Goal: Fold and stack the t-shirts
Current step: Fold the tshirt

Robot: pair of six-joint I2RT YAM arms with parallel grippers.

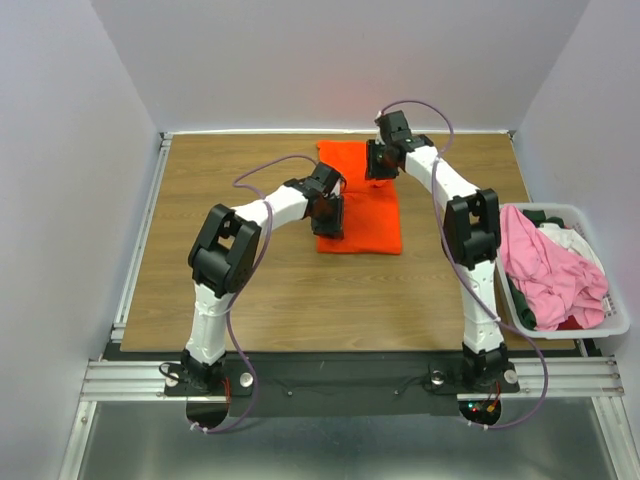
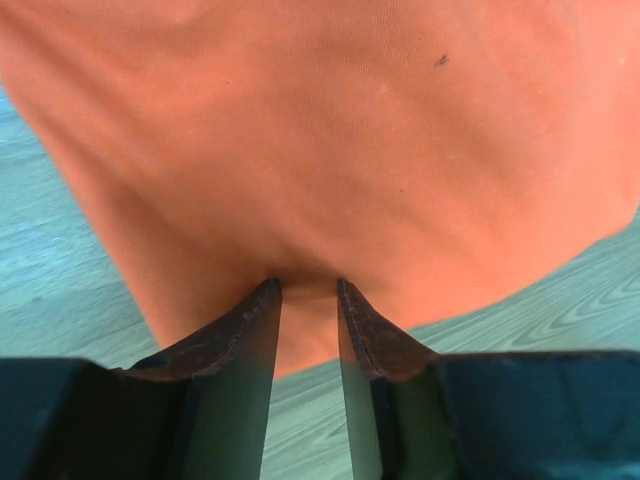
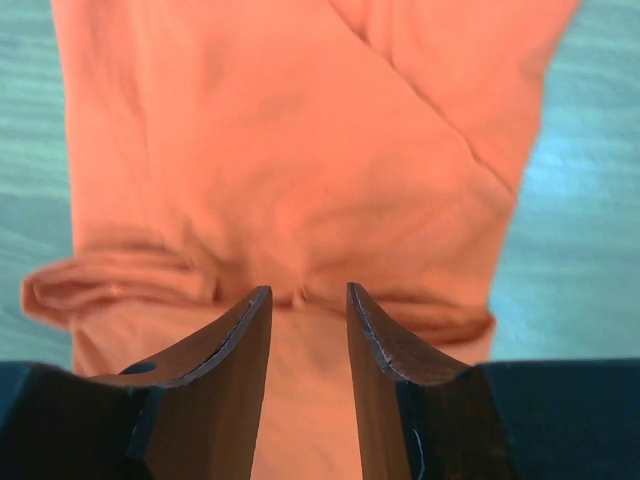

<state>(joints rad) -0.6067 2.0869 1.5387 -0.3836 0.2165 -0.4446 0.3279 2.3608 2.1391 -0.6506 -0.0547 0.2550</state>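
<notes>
The bright orange t-shirt (image 1: 365, 215) lies folded into a long strip at the middle back of the table. My left gripper (image 1: 330, 222) is at its near left edge. In the left wrist view (image 2: 308, 285) the jaws stand narrowly apart, empty over the orange cloth (image 2: 330, 150), which shows creases toward the tips. My right gripper (image 1: 378, 172) is over the shirt's far part. In the right wrist view (image 3: 308, 292) its jaws stand open over a small pucker of orange cloth (image 3: 300, 150) beside a rolled fold. Pink (image 1: 545, 265), dark green (image 1: 530, 310) and white (image 1: 570, 238) shirts lie in the bin.
A white plastic bin (image 1: 612, 325) holding the other shirts stands at the table's right edge, close to the right arm. Bare wooden table (image 1: 250, 290) lies in front of and left of the orange shirt. White walls close in the back and sides.
</notes>
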